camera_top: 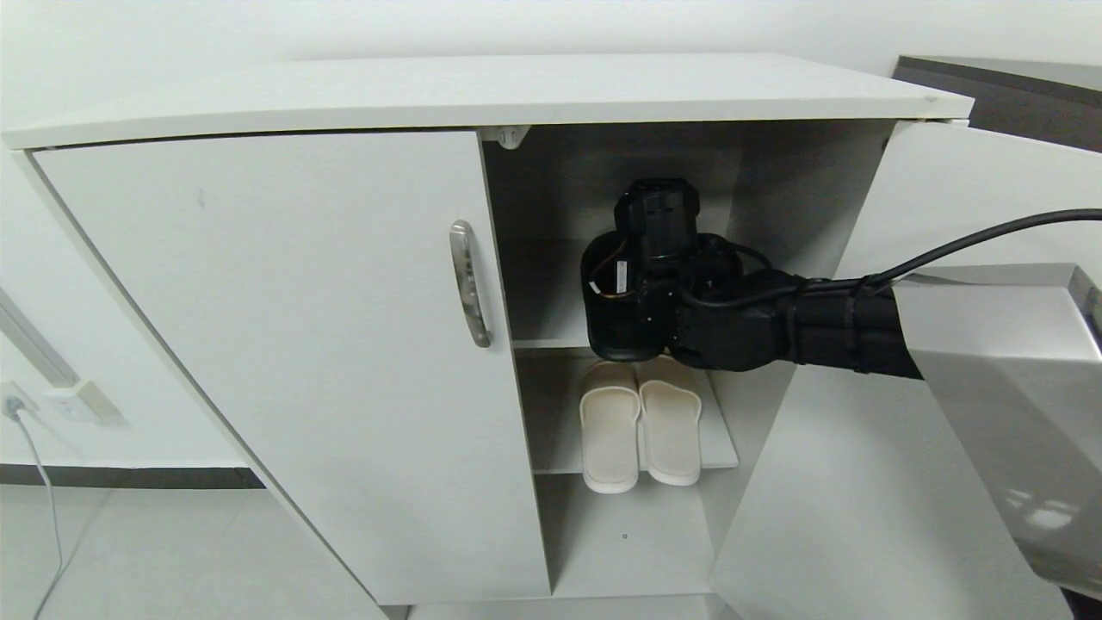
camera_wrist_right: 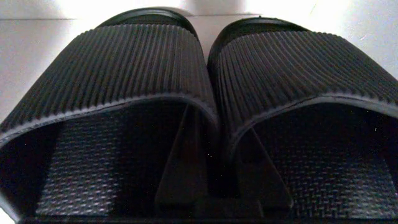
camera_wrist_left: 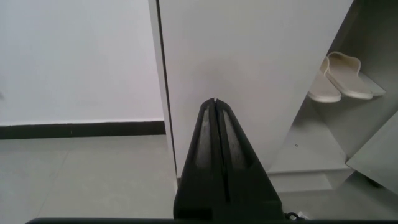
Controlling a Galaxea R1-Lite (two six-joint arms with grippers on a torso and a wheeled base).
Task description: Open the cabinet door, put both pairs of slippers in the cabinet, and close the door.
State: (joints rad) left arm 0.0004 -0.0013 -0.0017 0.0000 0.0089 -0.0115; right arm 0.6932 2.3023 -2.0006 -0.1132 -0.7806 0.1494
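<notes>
While the black slippers (camera_top: 604, 327) sit on the upper shelf (camera_top: 551, 343) inside the white cabinet (camera_top: 482, 86), the right gripper (camera_wrist_right: 217, 162) stays out of sight behind its wrist in the head view. The right wrist view shows its fingers (camera_wrist_right: 184, 155) clamped on the adjoining inner sides of the pair, with the ribbed straps and dimpled footbeds seen close up. One shelf lower, the white slippers (camera_top: 640, 422) lie side by side, their ends overhanging the middle shelf (camera_top: 719, 448). The right door (camera_top: 861, 482) stands open; the left door (camera_top: 293, 344), with its metal handle (camera_top: 468, 282), is closed. The left gripper (camera_wrist_left: 214, 109) hangs before that door, fingers pressed together and holding nothing. Around the cabinet are a pale tiled floor (camera_wrist_left: 81, 174), a white wall (camera_wrist_left: 74, 56), a dark baseboard (camera_wrist_left: 81, 129), and a wall socket (camera_top: 13, 403) with a cable.
</notes>
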